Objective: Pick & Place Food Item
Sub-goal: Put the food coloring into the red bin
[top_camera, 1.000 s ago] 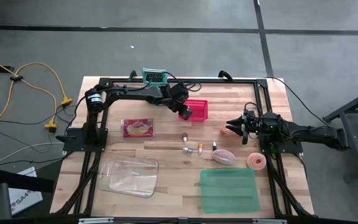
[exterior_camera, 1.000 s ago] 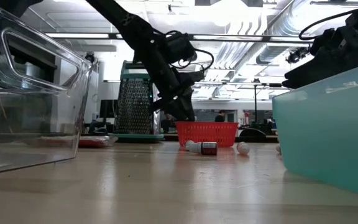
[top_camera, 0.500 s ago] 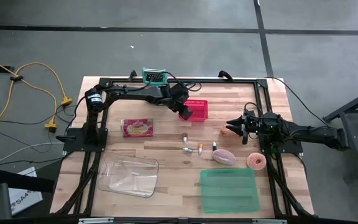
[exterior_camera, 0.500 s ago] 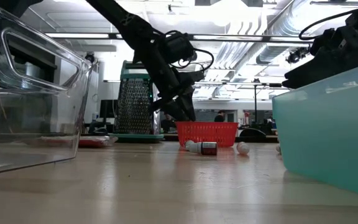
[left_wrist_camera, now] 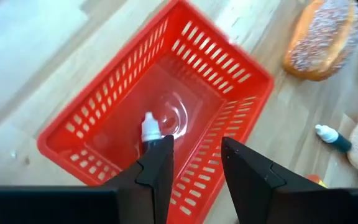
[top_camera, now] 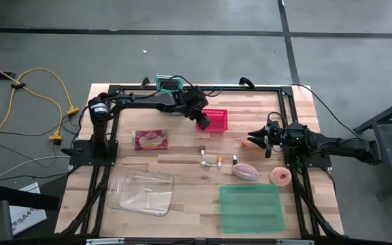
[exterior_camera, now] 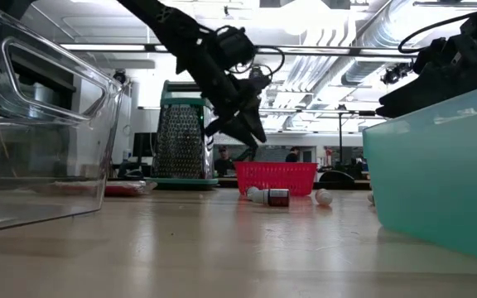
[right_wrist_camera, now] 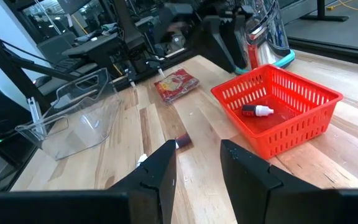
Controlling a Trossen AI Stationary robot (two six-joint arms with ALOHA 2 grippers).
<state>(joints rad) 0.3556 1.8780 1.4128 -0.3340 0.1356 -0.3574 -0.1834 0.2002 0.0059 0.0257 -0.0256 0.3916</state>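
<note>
On the left of the wooden table (top_camera: 182, 170) lie a clear plastic tub (top_camera: 141, 192) and a flat red food packet (top_camera: 150, 139), both untouched and well apart from the arms, seemingly waiting their turn. Farther along, the left claw (top_camera: 203, 121) hangs just above the near rim of the red slotted plastic basket (top_camera: 216, 120); its fingers stand parted with nothing between them, which suggests it has let its item go there. That item, a small dark bottle with a white cap (left_wrist_camera: 149, 127), lies on its side on the basket floor, cap pointing outward in the right wrist view, and touches no claw. Between the arms, several more small bottles (top_camera: 218, 163) lie scattered on the bare wood, beside a pink sprinkled doughnut-like piece (top_camera: 245, 171), a round sprinkled doughnut (top_camera: 280, 176) and a green translucent tray (top_camera: 250, 208). On the right, the right claw (top_camera: 255, 139) waits well above the table near an orange food piece (top_camera: 250, 143), its fingers set at a narrow gap and empty.
</note>
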